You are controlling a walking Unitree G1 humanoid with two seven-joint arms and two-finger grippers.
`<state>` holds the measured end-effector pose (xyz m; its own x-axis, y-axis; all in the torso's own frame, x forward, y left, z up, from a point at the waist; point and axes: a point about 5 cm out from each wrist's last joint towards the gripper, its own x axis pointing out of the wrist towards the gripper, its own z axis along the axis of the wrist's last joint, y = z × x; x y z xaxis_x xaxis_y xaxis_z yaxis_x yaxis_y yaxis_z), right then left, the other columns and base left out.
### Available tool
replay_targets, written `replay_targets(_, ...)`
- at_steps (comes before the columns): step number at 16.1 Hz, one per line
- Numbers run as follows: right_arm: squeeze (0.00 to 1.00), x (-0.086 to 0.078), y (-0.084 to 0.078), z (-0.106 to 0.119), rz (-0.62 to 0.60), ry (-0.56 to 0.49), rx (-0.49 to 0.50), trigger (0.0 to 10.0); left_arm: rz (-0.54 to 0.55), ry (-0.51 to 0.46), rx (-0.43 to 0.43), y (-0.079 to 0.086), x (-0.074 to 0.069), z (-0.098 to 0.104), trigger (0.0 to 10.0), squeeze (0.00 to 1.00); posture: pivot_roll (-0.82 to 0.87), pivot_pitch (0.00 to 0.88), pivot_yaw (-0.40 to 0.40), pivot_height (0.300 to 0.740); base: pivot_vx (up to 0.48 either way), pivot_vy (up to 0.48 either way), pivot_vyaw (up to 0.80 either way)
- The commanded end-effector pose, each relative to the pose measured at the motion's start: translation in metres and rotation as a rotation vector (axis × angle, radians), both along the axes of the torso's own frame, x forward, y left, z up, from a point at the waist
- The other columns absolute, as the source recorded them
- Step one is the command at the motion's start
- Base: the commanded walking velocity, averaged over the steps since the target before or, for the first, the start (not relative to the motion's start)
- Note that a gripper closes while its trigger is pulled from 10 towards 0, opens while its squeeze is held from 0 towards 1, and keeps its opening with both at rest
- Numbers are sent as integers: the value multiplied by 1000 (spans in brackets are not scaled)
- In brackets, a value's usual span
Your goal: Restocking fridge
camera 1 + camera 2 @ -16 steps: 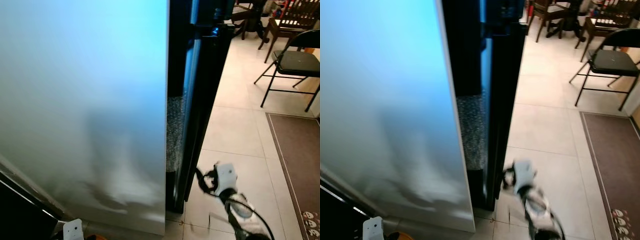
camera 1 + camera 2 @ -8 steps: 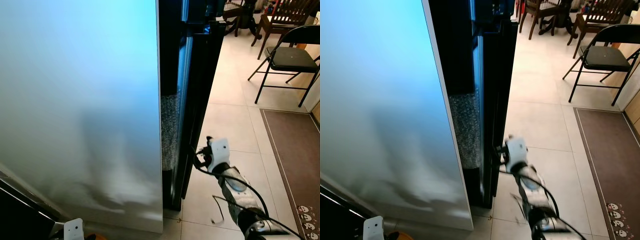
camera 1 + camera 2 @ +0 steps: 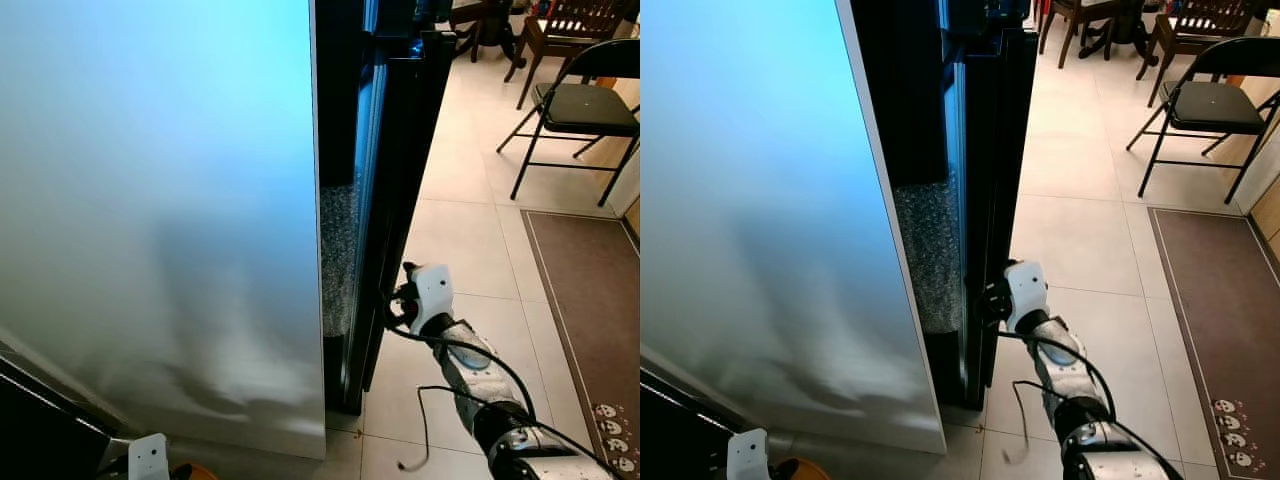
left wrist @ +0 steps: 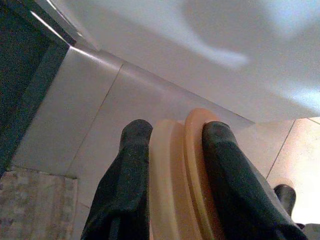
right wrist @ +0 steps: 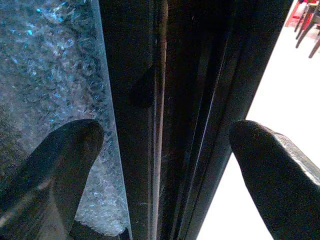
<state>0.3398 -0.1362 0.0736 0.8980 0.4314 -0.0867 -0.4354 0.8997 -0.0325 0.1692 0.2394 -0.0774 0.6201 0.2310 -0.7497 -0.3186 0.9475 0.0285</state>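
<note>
both eye views look down from the head at the fridge door [image 3: 160, 220] edge and tiled floor [image 3: 1080, 240]; the right wrist view sits close against that edge

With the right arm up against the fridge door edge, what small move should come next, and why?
Probably close the right pincer on the dark door edge. Its fingers are spread open on either side of that edge, gripping nothing yet. The left pincer is shut on a pale orange disc-shaped item, so only the right can pull.
</note>
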Motion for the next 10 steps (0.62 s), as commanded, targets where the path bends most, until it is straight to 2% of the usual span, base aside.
replay_targets(1,1000,3,0,4,6,-3,2,10000,-46,161,-37,-14,-37,-20,10000,0,-35,110,6,740,0,0,0)
replay_targets(2,1000,6,-1,8,-3,-21,-11,10000,-48,161,-38,-14,-37,-20,10000,0,-37,112,5,740,0,0,0)
replay_targets(3,392,7,-2,10,-8,-26,-12,10000,-50,161,-38,-14,-37,-20,10000,0,-36,112,5,740,0,0,0)
replay_targets(4,0,10,-1,14,-4,-30,3,10000,-60,164,-39,-15,-37,-20,10000,0,-36,113,4,740,0,0,0)
replay_targets(8,0,13,5,19,49,-32,12,10000,-67,164,-41,-17,-36,-20,10000,0,-27,107,-2,740,0,0,0)
replay_targets(10,0,14,3,20,29,-43,-9,10000,-71,166,-42,-18,-36,-21,10000,0,-24,99,-4,740,0,0,0)
